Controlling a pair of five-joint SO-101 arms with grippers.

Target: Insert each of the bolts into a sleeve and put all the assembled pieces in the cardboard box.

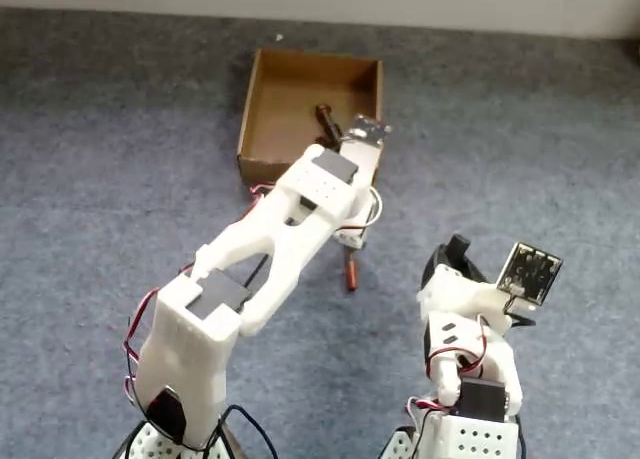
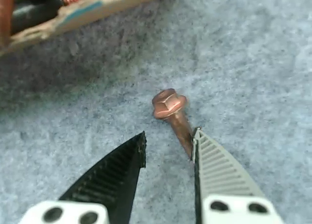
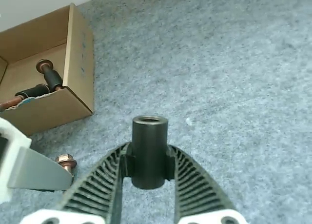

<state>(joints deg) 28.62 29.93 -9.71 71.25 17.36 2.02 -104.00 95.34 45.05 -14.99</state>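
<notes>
Fingers (image 2: 122, 170) of left gripper (image 2: 170, 135): wide; one tip touches copper flange bolt (image 2: 170, 107), just near of box.
Right gripper (image 3: 148, 151): clamped on upright black sleeve (image 3: 149, 131).
Cardboard box (image 3: 80, 53): far; holds bolt-and-sleeve assemblies (image 3: 41, 85).

Our left arm (image 1: 262, 254) stretches far forward from its base, elbow nearly straight and wrist tipped downward. The left pincer (image 2: 170, 135) hangs low with its jaws spread apart, the dark ribbed finger (image 2: 117, 170) on one side and the pale finger (image 2: 219, 170) on the other. Our right arm (image 1: 465, 324) sits folded close to its base, well behind the left wrist. The right pincer (image 3: 148, 153) is clamped around a black sleeve (image 3: 149, 136), both ribbed fingers pressed against its sides.
</notes>
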